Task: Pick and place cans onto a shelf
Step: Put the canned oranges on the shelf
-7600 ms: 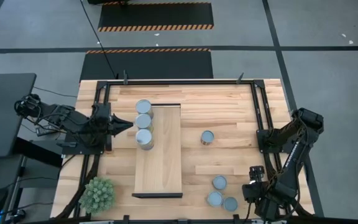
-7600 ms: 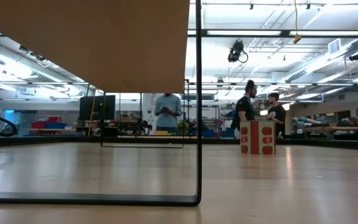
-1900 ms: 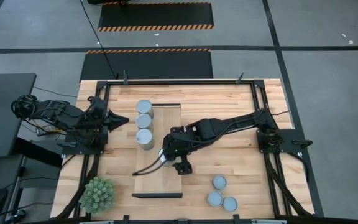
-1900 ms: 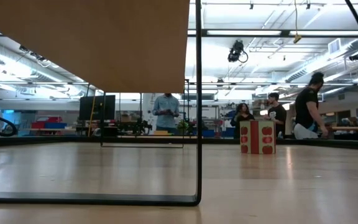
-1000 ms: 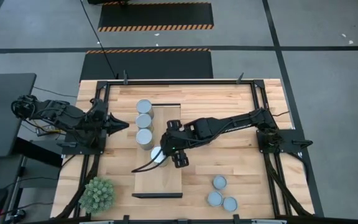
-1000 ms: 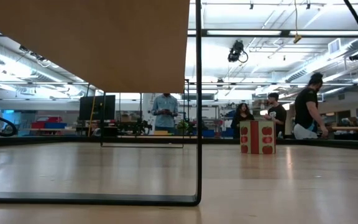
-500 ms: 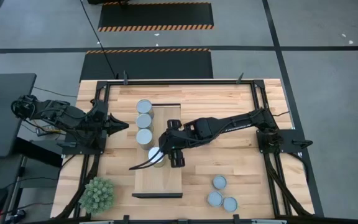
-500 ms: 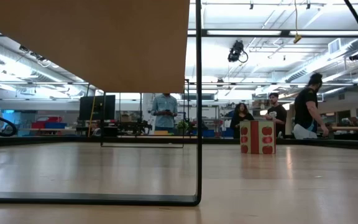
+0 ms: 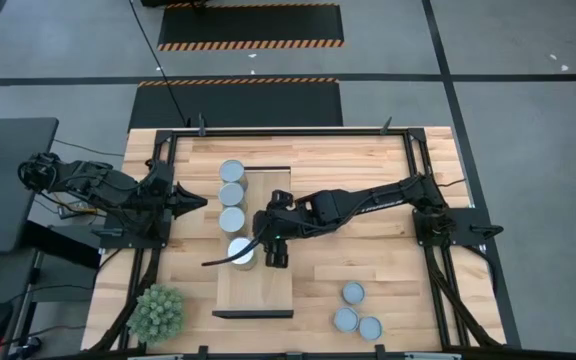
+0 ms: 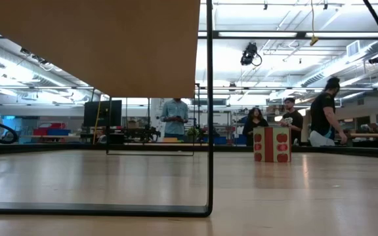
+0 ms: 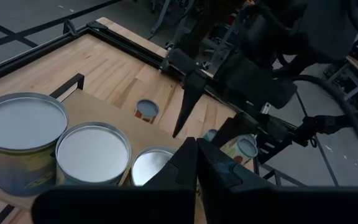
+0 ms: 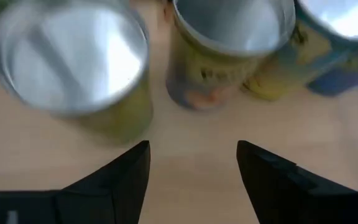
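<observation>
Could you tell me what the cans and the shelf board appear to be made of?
The cans look like metal: bright, reflective tops with raised rims, and printed paper-like labels on their sides. The shelf seems to be pale matte wood with dark end edges.

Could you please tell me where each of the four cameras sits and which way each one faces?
High view: above the table, looking straight down; both arms show, right gripper over the shelf.
Low view: at tabletop height, looking level under the shelf into the room; no arm shows.
Left wrist view: on the left arm, facing the cans and the right arm; its own fingers show.
Right wrist view: looking down at cans; own fingers show apart.
Shared: both wrist views show the row of cans.
</observation>
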Robot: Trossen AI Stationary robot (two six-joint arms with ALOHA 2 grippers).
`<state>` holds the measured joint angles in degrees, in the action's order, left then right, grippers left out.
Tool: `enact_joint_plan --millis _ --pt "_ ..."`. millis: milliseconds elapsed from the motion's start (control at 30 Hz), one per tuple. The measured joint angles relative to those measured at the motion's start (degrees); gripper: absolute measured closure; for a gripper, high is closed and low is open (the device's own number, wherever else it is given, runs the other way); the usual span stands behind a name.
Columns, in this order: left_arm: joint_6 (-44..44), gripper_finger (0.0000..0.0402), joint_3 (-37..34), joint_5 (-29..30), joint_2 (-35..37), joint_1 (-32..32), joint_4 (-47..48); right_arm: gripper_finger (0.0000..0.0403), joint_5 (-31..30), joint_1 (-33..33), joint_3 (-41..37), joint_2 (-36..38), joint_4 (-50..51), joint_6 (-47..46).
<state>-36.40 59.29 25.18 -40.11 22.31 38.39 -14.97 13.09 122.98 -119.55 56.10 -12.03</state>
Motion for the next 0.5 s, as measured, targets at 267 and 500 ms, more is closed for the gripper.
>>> enact_joint_plan --millis 267,500 --pt "0.0 0.0385 0.0 0.0 0.0 0.0 -0.3 0.0156 17.1 1.4 0.0 0.5 1.4 -2.4" --pt "0.0 0.0385 0.0 0.0 0.0 0.0 -0.3 0.0156 17.0 3.8 -3.7 0.4 -9.1 -1.1"
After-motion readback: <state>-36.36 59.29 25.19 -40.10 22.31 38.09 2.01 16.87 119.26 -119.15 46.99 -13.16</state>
